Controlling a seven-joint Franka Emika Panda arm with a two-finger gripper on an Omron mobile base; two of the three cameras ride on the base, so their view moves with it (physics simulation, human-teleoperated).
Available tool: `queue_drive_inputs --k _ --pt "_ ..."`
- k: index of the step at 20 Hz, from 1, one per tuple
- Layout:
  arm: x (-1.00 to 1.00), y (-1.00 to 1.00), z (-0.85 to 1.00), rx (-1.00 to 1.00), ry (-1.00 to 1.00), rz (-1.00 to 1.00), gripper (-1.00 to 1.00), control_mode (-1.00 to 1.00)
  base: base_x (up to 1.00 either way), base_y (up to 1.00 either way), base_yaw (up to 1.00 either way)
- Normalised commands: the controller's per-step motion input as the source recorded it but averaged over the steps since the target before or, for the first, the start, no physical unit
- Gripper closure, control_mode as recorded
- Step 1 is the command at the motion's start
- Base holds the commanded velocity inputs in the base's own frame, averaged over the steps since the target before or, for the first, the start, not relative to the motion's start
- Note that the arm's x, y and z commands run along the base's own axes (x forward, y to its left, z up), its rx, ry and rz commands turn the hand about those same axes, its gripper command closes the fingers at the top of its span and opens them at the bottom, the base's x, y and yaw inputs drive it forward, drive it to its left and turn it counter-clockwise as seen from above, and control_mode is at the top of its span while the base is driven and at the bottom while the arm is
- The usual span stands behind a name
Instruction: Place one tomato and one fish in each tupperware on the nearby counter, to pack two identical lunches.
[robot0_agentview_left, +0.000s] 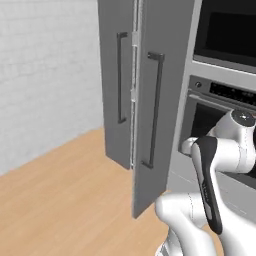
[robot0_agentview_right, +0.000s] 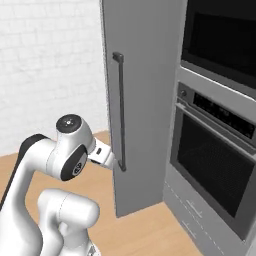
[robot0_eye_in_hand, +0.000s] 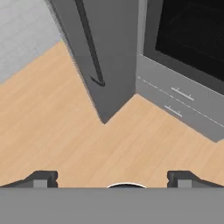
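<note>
We face a tall grey fridge (robot0_agentview_left: 150, 100) with two doors, each with a long dark vertical handle (robot0_agentview_left: 155, 110). In the left base view only the right door stands open, swung out toward us, and the left one is shut, their lower edges hanging above the light wooden floor (robot0_agentview_left: 65, 200). In the right base view we see one door (robot0_agentview_right: 140, 100) swung out toward us, its handle (robot0_agentview_right: 120, 112) running down its left side.

Right of the fridge stands a built-in oven (robot0_agentview_right: 215, 165) with a dark glass window and a control strip above it, and another dark appliance (robot0_agentview_right: 220, 35) sits higher up. Below the oven are grey drawers (robot0_eye_in_hand: 179, 103) with small pale pulls. A white brick wall (robot0_agentview_left: 45, 75) runs behind on the left.

Our arm (robot0_agentview_right: 65, 155) is folded low in front of the fridge, its hand near the bottom of the door handle in the right base view.

In the hand view the gripper (robot0_eye_in_hand: 113, 178) points down at the floor, its two dark fingertips (robot0_eye_in_hand: 41, 178) set far apart at the bottom corners, released and holding nothing. The fridge door's lower corner and the drawers lie ahead of it.

We cannot see any tomato, fish, tupperware or counter from here, so we cannot tell where they are.
</note>
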Motion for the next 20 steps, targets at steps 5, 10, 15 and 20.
queue_drive_inputs --k 5,10,15,20 --pt "0.00 0.00 0.00 0.00 0.00 0.00 -1.00 1.00 -1.00 0.67 0.56" --pt "0.00 0.00 0.00 0.00 0.00 0.00 -1.00 1.00 -0.97 0.98 0.48" --pt "0.00 0.00 0.00 0.00 0.00 0.00 -1.00 1.00 0.35 1.00 0.06" --pt "0.00 0.00 0.00 0.00 0.00 0.00 -1.00 1.00 1.00 1.00 -0.08"
